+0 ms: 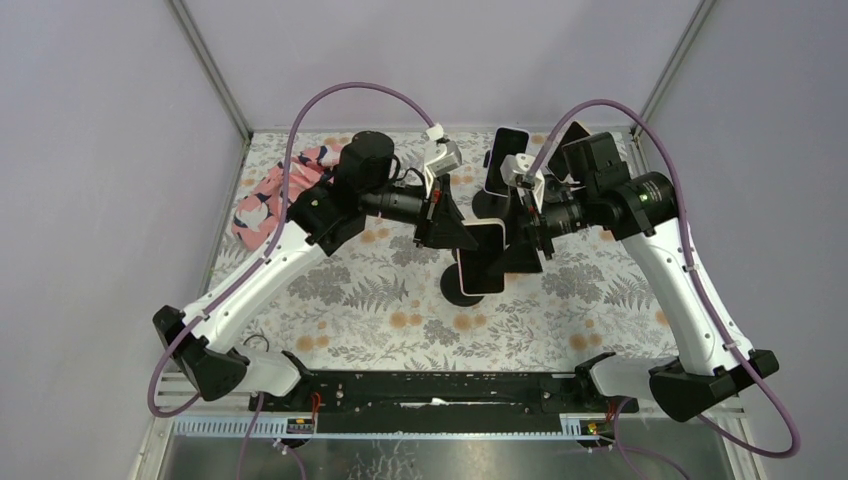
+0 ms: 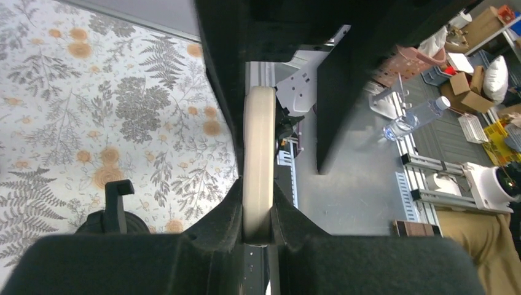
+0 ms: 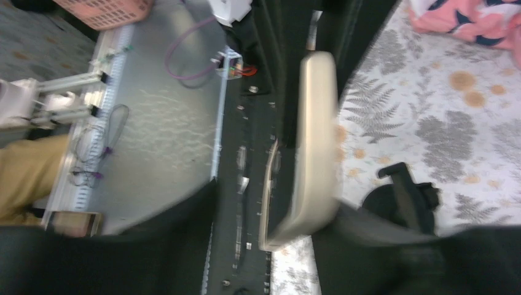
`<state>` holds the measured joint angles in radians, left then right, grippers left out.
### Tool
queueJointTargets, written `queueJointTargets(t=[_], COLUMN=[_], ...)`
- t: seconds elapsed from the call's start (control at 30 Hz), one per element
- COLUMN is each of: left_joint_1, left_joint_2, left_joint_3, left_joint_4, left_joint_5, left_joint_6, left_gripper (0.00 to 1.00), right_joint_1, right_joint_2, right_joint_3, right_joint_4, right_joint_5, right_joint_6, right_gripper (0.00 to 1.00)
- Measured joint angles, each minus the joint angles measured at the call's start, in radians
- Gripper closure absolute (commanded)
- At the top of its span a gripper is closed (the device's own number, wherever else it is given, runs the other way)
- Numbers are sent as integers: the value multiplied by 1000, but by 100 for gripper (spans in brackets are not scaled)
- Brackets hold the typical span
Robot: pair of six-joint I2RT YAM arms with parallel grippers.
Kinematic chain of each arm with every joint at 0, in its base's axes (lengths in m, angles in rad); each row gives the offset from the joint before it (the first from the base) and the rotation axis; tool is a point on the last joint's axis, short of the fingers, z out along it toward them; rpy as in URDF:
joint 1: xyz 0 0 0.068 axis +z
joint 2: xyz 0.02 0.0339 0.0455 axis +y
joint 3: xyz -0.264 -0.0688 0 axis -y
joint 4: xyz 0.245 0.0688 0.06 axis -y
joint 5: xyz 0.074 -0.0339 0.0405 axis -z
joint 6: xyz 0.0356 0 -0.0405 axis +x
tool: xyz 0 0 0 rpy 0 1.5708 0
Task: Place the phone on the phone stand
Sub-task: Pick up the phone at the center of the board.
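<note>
Mid-placement, the left gripper (image 2: 258,228) pinches the phone (image 1: 481,258) edgewise high above the stand (image 1: 459,291), the right gripper (image 1: 522,240) spread loosely around it; next the right gripper likely closes on the phone and the left lets go.

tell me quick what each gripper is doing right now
left gripper: closed, holding the phone.
right gripper: open, jaws on either side of the phone with a gap showing, though the view is blurred.

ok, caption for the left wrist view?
Left gripper pinches the phone edge-on above the floral tablecloth, phone stand at lower left.
</note>
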<state>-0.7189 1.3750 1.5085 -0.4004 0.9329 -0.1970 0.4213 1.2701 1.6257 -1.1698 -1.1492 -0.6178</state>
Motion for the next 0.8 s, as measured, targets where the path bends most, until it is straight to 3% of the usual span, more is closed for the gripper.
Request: queueJointTargets(t=[0.07, 0.17, 0.2, 0.4, 0.47, 0.63, 0.8], left_joint_1=[0, -7, -8, 3, 16, 26, -48], left_joint_2=[8, 9, 7, -74, -171, -451, -458], left_joint_3=[2, 6, 6, -115, -235, -592, -733], left_joint_4=[-18, -33, -39, 74, 171, 512, 748], left_joint_5=[17, 46, 43, 5, -32, -156, -296], left_joint_6=[12, 21, 23, -35, -81, -264, -395], left_gripper=[100, 100, 92, 26, 11, 1, 4], right_joint_1=[4, 2, 2, 1, -18, -130, -153], right_joint_2=[6, 24, 27, 12, -5, -79, -124], right_joint_3=[0, -2, -3, -59, -91, -185, -245], right_joint_4=[2, -3, -1, 53, 67, 205, 373], right_joint_5=[6, 13, 12, -1, -22, -114, -179], right_joint_6=[-4, 11, 14, 49, 66, 192, 338], right_gripper=[82, 98, 100, 100, 100, 100, 100])
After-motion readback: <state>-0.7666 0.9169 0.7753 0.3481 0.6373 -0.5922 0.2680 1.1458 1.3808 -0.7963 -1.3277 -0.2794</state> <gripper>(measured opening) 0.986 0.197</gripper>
